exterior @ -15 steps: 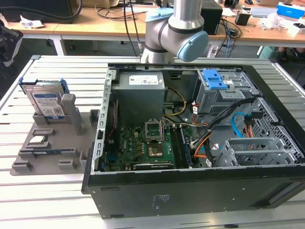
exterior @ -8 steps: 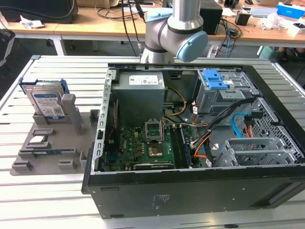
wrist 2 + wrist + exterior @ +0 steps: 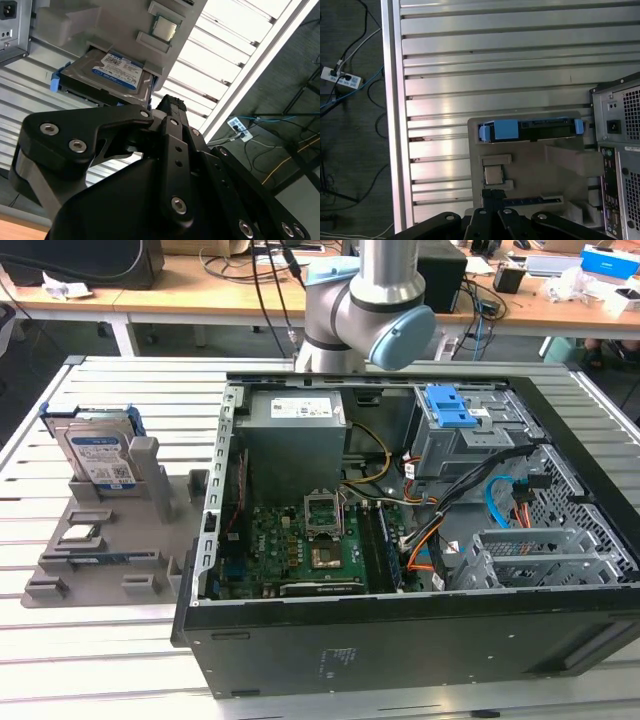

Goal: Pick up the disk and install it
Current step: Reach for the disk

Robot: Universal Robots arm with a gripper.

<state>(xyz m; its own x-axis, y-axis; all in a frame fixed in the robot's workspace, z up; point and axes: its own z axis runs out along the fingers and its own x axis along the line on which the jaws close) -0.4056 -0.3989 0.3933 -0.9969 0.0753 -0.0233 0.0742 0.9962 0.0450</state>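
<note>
in the exterior view the arm (image 3: 368,300) is cut off by the top edge, and the grey holder (image 3: 150,490) hides the lower edge of the disk (image 3: 98,452). in the second wrist view the gripper (image 3: 169,107) covers the disk's near corner. in the first wrist view the disk shows edge-on, its label apparently turned away, and the computer case (image 3: 620,150) runs past the edge.
</note>
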